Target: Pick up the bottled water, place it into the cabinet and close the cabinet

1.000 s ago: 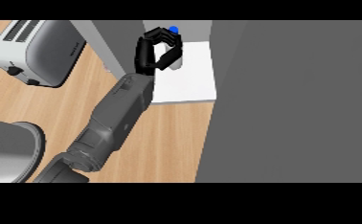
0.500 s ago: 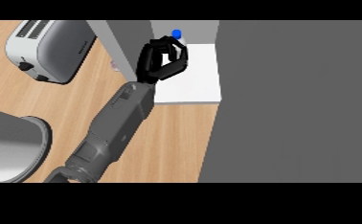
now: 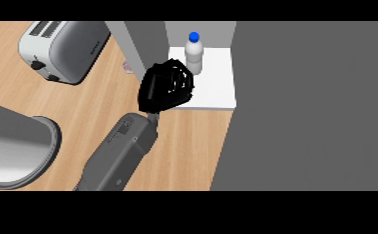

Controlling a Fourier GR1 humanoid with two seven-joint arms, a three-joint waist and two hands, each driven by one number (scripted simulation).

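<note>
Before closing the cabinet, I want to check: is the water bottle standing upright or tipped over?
Upright: the water bottle stands on the white shelf, blue cap on top.

Can read no text, label, brand, number or sign anywhere. Looks plain on the bottle (image 3: 194,58).
</note>
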